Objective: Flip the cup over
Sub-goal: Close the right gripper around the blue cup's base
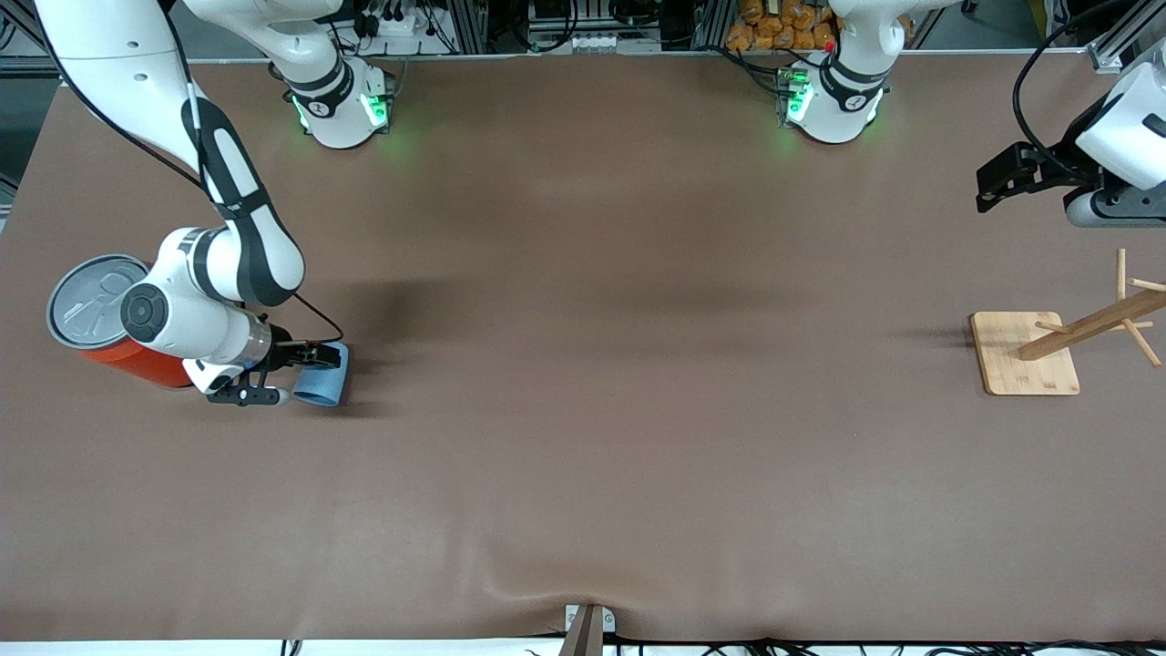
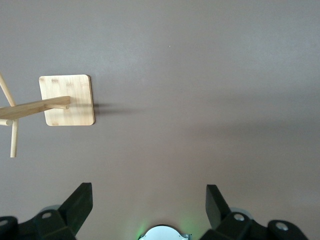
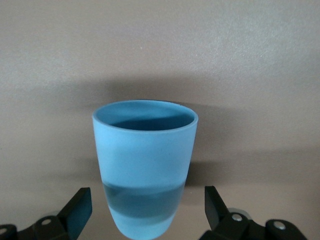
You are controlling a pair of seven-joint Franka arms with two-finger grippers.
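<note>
The small light-blue tapered plastic cup (image 1: 321, 384) is lying on the brown tabletop (image 1: 583, 437) beside the big orange can (image 1: 114, 333), sitting between the spread, untouching fingers of the right claw (image 1: 278, 374). The left claw (image 2: 149, 210), likewise wide open and empty, is waiting above the tabletop near the wooden peg stand (image 1: 1034, 351).

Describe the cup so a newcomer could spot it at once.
Go to the right arm's end of the brown table, where a big orange can stands. Beside it, toward the table's middle, the cup sits between the open right gripper's fingers. It is small, light blue, tapered and handleless, far smaller than the can.
</note>
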